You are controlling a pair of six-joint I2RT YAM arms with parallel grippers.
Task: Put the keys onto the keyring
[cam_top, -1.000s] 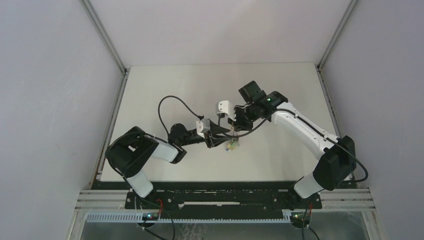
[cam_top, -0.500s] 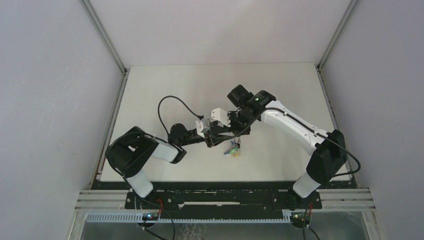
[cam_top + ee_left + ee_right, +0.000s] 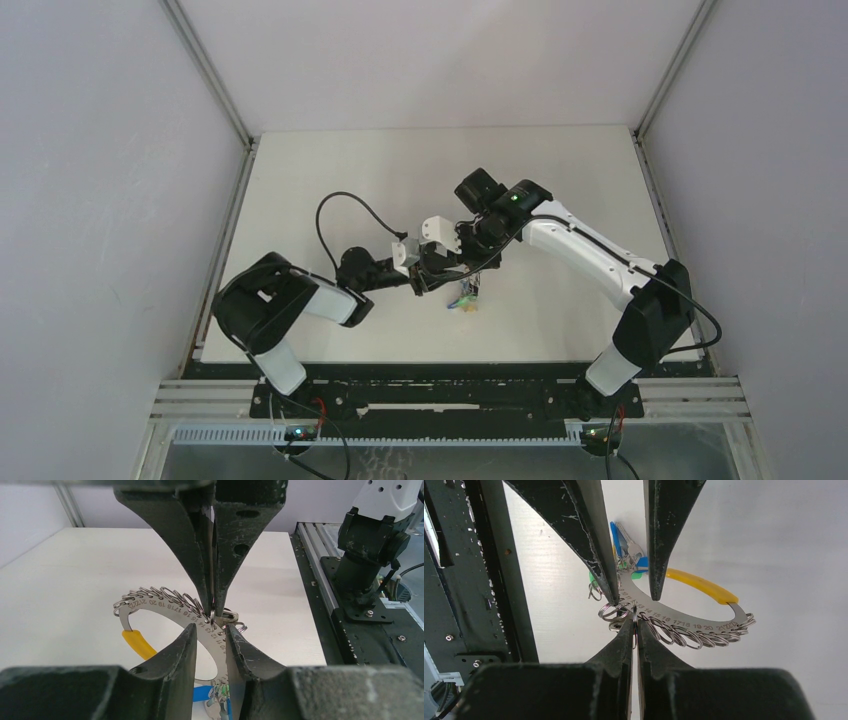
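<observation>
One keyring (image 3: 684, 620) engraved 14 to 21, left gripper (image 3: 211, 631) apart astride it, right gripper (image 3: 634, 625) pinched together

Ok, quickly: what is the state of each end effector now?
Left end effector: fingers astride the keyring; whether it grips cannot be told.
Right end effector: closed on a thin metal piece at the small rings.

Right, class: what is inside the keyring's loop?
One finger of the left end effector sits inside the keyring; white table shows through. The fingers hide part of the blue and green tags.
</observation>
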